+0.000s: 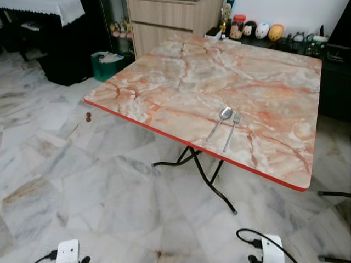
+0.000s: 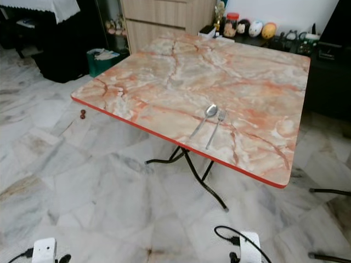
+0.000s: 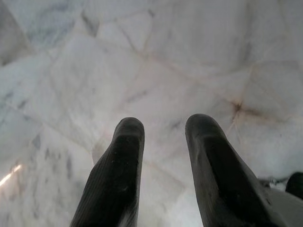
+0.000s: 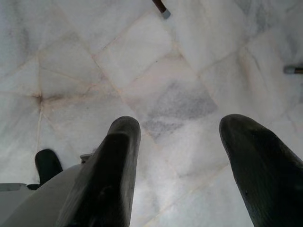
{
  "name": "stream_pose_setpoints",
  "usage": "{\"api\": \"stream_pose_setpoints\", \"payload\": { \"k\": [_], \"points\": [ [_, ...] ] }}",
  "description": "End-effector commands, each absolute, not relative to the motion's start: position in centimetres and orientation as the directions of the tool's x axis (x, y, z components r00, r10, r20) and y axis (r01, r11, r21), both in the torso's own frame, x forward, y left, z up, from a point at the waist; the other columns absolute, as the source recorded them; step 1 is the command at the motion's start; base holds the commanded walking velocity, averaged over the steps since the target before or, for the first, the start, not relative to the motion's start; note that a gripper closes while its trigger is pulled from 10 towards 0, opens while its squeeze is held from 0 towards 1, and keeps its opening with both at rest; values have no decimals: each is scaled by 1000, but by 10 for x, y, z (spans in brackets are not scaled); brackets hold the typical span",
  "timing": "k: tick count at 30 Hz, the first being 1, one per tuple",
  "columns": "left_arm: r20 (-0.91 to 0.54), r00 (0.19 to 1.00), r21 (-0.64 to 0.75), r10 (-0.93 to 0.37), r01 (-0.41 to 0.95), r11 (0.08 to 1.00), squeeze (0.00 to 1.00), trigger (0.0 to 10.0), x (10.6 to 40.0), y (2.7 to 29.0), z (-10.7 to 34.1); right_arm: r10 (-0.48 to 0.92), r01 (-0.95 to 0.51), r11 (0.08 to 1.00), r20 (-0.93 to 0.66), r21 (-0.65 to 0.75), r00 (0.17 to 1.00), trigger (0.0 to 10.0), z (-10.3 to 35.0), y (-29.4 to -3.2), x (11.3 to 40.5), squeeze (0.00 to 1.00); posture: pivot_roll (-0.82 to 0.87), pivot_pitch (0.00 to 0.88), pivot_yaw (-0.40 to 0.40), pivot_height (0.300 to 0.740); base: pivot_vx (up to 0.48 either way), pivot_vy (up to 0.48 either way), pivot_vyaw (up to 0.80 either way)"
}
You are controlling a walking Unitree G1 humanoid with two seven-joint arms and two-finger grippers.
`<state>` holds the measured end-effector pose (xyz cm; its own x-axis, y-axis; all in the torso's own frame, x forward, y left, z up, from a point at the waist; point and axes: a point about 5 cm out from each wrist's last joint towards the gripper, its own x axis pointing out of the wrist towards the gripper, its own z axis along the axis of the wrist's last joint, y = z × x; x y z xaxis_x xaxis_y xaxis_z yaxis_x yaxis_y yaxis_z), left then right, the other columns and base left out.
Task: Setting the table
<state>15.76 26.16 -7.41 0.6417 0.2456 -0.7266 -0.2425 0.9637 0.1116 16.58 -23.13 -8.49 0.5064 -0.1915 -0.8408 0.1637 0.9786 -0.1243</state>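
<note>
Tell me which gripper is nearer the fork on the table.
Right. The right gripper hangs low over the floor, roughly below the fork; the left gripper hangs low too, well off to the fork's left.

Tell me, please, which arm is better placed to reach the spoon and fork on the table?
Probably the right. The spoon and fork lie near the table's front edge, right of centre. Both pincers, left and right, hang open over the floor.

I cannot tell what the small dark thing (image 1: 88, 116) on the floor beside the table (image 1: 164, 71) is. The figurines (image 1: 262, 29) behind the table are too small to identify. A chair leg (image 1: 333, 194) is cut by the edge.
</note>
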Motion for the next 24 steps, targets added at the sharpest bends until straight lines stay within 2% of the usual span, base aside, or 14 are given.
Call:
{"api": "stream_pose_setpoints", "payload": {
  "k": [1, 24],
  "points": [
    [-751, 608, 114, 258, -266, 957, 0, 10000, 147, 265, -78, -188, 170, 978, -843, -117, 503, 10000, -85, -230, 166, 0, -32, 0, 33, 740, 0, 0, 0],
    [-751, 604, 102, 265, -290, 951, 0, 10000, 150, 265, -77, -195, 172, 977, -840, -123, 506, 10000, -85, -231, 166, 0, -28, 0, 32, 740, 0, 0, 0]
  ]
}}
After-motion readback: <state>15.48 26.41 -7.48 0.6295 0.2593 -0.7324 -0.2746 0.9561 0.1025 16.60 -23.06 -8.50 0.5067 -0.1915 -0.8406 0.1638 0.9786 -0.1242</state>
